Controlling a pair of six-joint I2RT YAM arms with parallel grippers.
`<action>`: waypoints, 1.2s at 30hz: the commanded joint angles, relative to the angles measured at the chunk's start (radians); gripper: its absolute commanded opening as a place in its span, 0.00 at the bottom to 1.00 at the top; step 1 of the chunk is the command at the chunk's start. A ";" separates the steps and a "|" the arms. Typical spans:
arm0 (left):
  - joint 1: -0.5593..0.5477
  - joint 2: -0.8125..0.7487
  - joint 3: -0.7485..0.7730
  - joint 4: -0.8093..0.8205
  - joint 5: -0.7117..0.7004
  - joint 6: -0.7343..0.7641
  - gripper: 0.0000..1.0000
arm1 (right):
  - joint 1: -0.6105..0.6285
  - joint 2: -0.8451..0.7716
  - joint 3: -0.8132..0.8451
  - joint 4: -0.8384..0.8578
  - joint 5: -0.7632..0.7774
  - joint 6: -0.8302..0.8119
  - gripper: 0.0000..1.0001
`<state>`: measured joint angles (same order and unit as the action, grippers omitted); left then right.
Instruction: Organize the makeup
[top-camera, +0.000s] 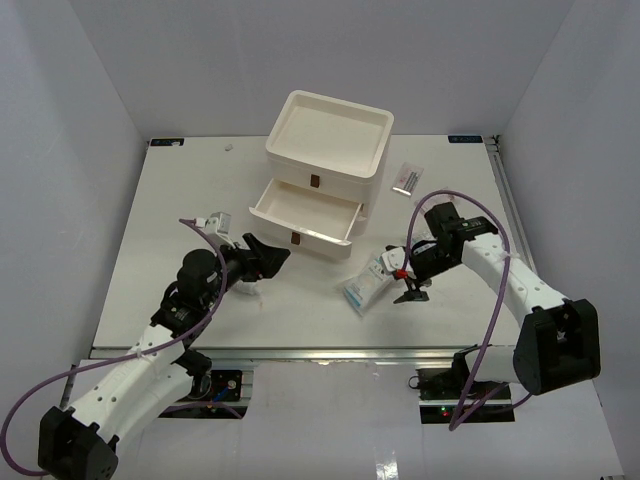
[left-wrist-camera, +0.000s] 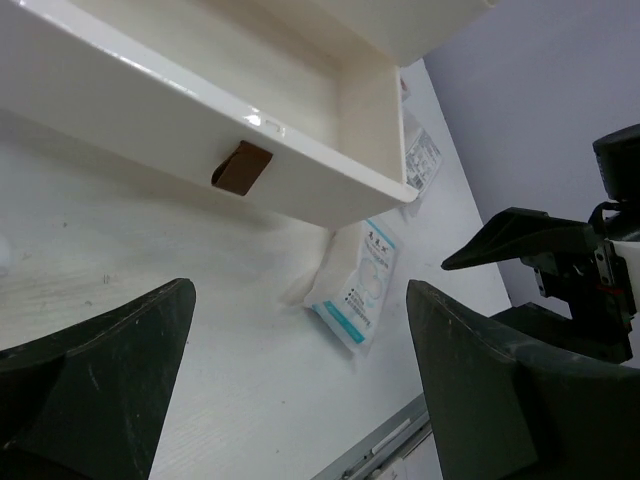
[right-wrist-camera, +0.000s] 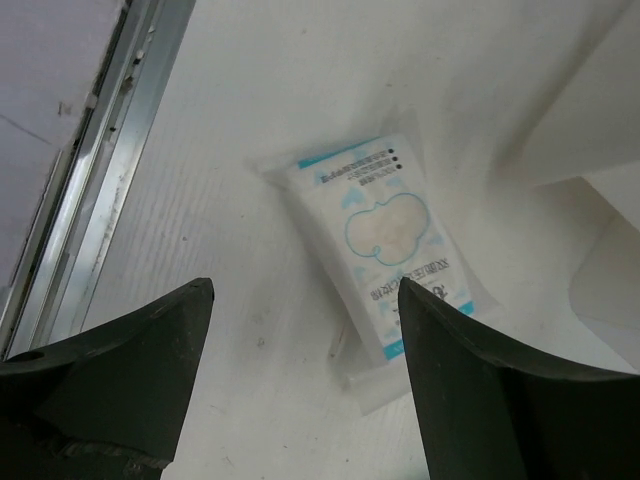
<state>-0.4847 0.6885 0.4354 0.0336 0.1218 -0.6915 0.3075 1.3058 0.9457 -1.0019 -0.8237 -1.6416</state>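
Note:
A flat blue-and-white packet (top-camera: 366, 290) lies on the table in front of the cream drawer box (top-camera: 330, 135); it also shows in the left wrist view (left-wrist-camera: 362, 285) and the right wrist view (right-wrist-camera: 385, 235). My right gripper (top-camera: 408, 285) is open and empty, hovering just right of this packet (right-wrist-camera: 305, 350). My left gripper (top-camera: 262, 268) is open and empty, left of the open drawer (top-camera: 305, 215) and facing it (left-wrist-camera: 300, 400). Another packet (top-camera: 407, 180) lies right of the box. A small white-and-pink item (top-camera: 215, 222) lies by the left arm. No sponges show.
The box's open drawer (left-wrist-camera: 200, 110) has a brown handle (left-wrist-camera: 241, 167) and looks empty where visible. The table's metal front rail (right-wrist-camera: 90, 200) runs close to the right gripper. A tiny white object (top-camera: 229, 146) sits at the far left back.

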 joint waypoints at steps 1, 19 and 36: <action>0.001 -0.035 -0.003 -0.028 -0.048 -0.067 0.98 | 0.078 -0.014 -0.043 0.177 0.119 -0.030 0.78; 0.001 0.018 0.020 -0.043 -0.070 -0.064 0.98 | -0.262 0.190 0.256 0.322 0.153 0.414 0.74; 0.001 0.057 0.032 -0.050 -0.075 -0.055 0.98 | -0.343 0.796 0.958 0.350 0.519 1.130 0.95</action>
<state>-0.4847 0.7513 0.4345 -0.0081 0.0636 -0.7525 -0.0230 2.0565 1.7885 -0.6377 -0.4192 -0.7430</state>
